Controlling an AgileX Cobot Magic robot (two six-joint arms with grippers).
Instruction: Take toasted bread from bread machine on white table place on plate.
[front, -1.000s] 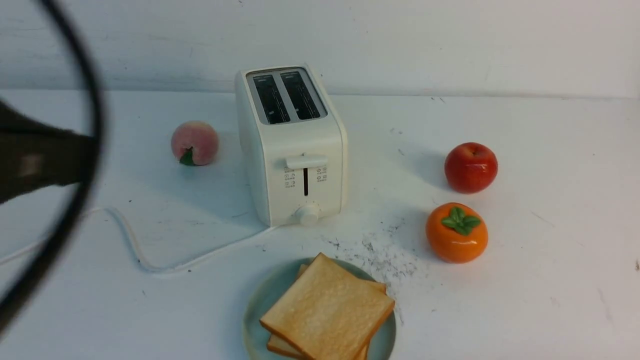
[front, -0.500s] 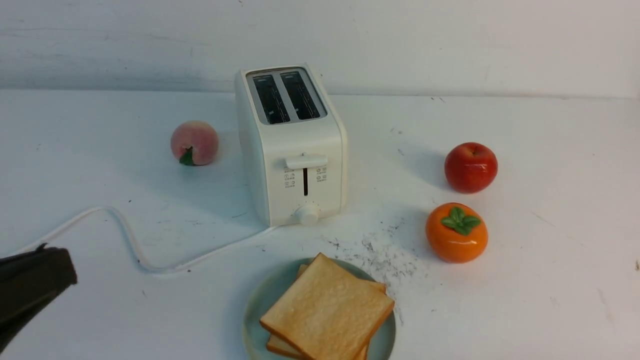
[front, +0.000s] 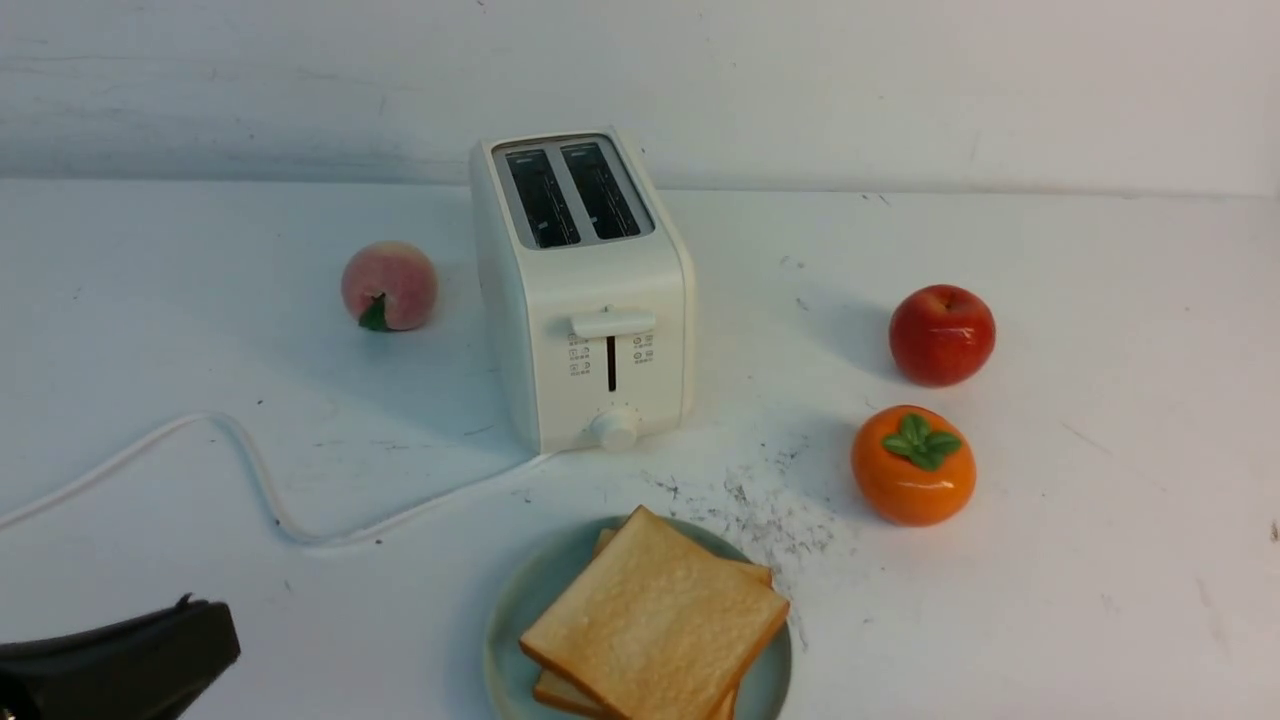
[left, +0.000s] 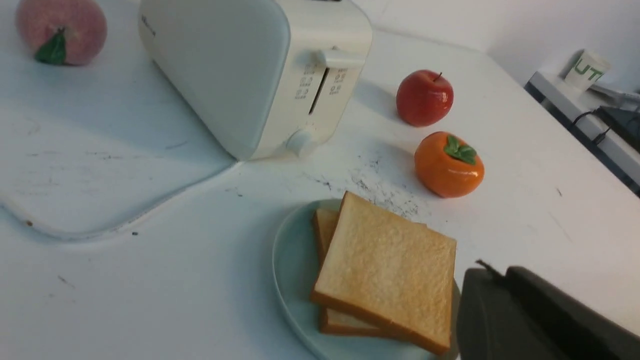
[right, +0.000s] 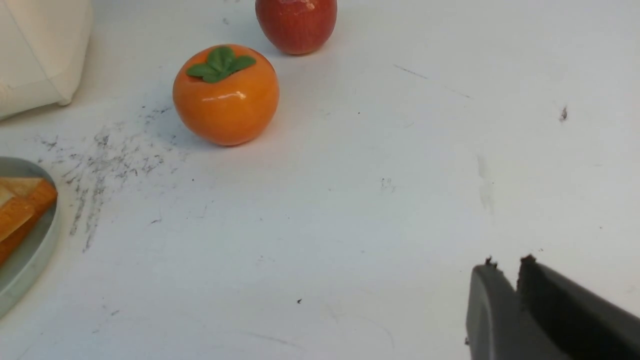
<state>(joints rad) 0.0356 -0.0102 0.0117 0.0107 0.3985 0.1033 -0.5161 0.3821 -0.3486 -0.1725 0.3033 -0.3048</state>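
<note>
Both square golden-tan slices of toasted bread (front: 655, 620) lie stacked on the round, shiny pale green plate (front: 510, 610), which sits on the wide white tabletop (front: 1100, 560) just in front of the boxy cream-white toaster (front: 585, 300). The top slice is turned a little, so a corner of the lower slice peeks out on the side nearest the toaster. The toaster's two dark slots look empty, so the job looks done. The left gripper (left: 492, 280) hangs well above the tabletop, off to the left of the plate, and its two dark fingers (left: 475, 310) are pressed together with nothing in them. The right gripper (right: 505, 270) is well apart from the plate, low over bare tabletop, and its fingers (right: 482, 305) show only a thin slit between them and hold nothing. A white cord (front: 250, 470) snakes from the toaster across the tabletop on the left side. A fuzzy pink peach (front: 389, 286) sits left of the toaster, and a shiny red apple (front: 941, 334) and a glossy orange persimmon (front: 913, 465) sit to its right. I think the main danger now is a bump: if the left arm swings toward the toaster, it could knock the plate or push the top slice off. It could also catch the cord and tug the toaster.
</note>
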